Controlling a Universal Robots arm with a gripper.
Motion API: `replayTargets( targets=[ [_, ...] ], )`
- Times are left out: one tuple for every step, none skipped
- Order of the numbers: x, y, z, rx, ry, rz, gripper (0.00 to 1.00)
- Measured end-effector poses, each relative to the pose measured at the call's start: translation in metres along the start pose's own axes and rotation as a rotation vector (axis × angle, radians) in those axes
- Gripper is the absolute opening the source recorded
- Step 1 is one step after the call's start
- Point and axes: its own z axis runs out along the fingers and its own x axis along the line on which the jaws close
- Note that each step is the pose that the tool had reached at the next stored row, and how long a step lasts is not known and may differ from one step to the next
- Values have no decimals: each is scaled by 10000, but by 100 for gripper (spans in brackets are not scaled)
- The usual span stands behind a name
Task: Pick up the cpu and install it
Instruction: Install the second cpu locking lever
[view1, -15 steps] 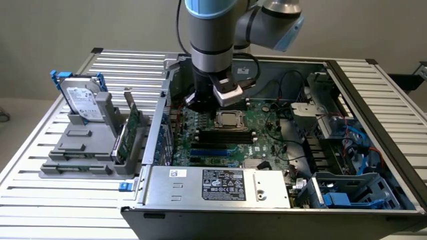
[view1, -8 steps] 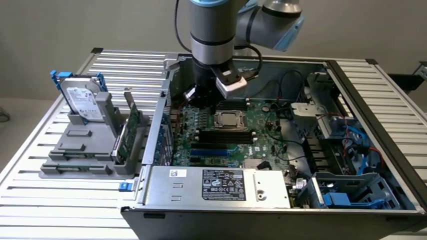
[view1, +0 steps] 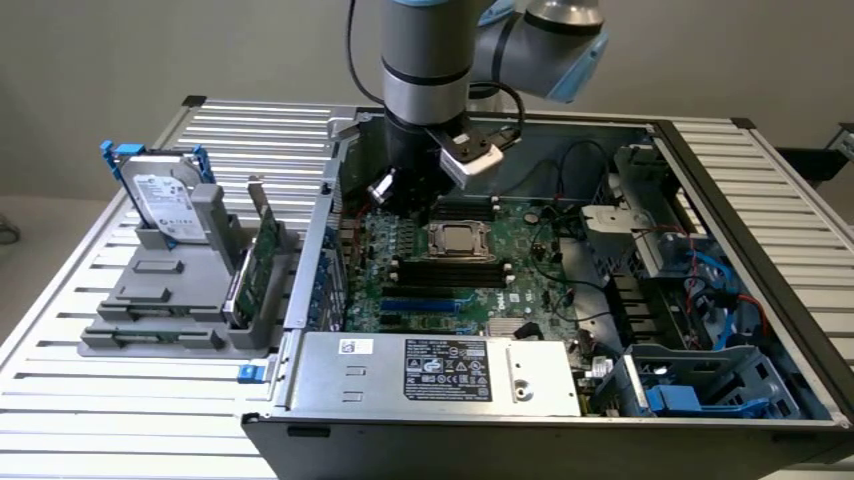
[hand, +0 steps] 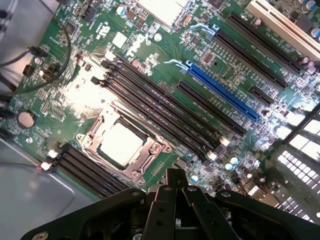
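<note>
Black end effector of mine, fingers pressed together, nothing between them, hanging above the motherboard. Cpu sits flat inside its socket frame, just beside my fingertips, between the black memory slots. Hard drive stands upright on the bench, well apart.

The exterior view looks down from high in front; the wrist view hovers close above; both share the motherboard.
</note>
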Motion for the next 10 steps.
replayTargets(
  targets=[
    [1,-1,-6,18,-19,-178,11],
    [2,-2,-14,36,-41,-355,11],
    [2,-2,-20,54,-61,-534,11],
    [3,-3,-28,74,-84,-727,11],
    [4,-4,-35,92,-104,-905,11],
    [4,-5,-42,109,-126,-1082,11],
    [5,-6,-49,128,-146,-1261,11],
    [6,-7,-56,146,-166,-1438,11],
    [6,-8,-63,164,-186,-1615,11],
    [7,-8,-71,183,-207,-1800,11]
  ],
)
